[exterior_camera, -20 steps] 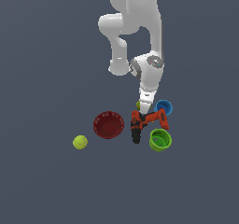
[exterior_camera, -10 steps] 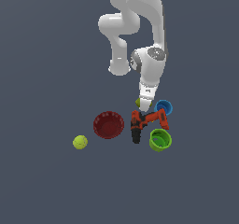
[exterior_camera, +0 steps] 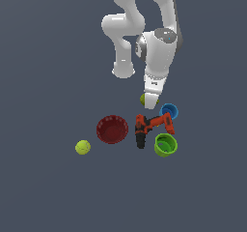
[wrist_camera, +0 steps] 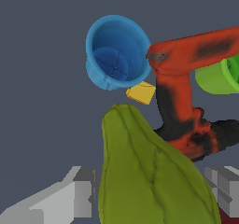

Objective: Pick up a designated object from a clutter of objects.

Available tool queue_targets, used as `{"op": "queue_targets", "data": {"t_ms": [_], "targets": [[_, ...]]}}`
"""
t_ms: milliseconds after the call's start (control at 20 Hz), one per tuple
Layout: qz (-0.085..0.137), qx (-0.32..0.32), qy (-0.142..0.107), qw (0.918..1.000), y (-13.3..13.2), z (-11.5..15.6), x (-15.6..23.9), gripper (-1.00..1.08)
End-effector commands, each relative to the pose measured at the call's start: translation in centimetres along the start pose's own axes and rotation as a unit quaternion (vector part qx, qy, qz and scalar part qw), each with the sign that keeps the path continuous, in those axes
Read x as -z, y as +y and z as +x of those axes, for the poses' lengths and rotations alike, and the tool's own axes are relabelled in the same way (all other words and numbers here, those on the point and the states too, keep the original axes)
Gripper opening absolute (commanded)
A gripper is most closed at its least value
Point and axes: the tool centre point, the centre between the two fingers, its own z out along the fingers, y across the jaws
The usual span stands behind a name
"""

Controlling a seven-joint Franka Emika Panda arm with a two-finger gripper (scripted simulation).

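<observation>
The designated object (exterior_camera: pixel 144 99), a dull olive-green lumpy pear shape, hangs above the clutter in the exterior view, held at the tip of my gripper (exterior_camera: pixel 150 102). In the wrist view the designated object (wrist_camera: pixel 149 171) fills the lower middle, with grey fingers (wrist_camera: pixel 70 199) pressed on both sides, so the gripper (wrist_camera: pixel 150 192) is shut on it. Beneath it lies the clutter of objects: an orange-and-black drill (exterior_camera: pixel 152 124), a blue cup (exterior_camera: pixel 169 111) and a green cup (exterior_camera: pixel 165 145).
A dark red bowl (exterior_camera: pixel 112 129) sits to the exterior view's left of the drill, and a yellow-green ball (exterior_camera: pixel 83 147) lies further left. In the wrist view the blue cup (wrist_camera: pixel 116 50), the drill (wrist_camera: pixel 186 101) and the green cup (wrist_camera: pixel 219 76) lie beneath the hand.
The arm has risen, and the gripper with the olive object has lifted slightly above the drill and cups. The clutter has not moved.
</observation>
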Motion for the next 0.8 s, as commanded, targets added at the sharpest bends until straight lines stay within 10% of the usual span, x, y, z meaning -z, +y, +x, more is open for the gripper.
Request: {"op": "queue_targets", "data": {"t_ms": [0, 750], "targets": [[0.0, 0.0, 0.001, 1.0, 0.7, -0.1, 2.2, -1.0], [-0.001, 0.0, -0.001, 1.0, 5.5, -1.2, 15.5, -1.0]]}}
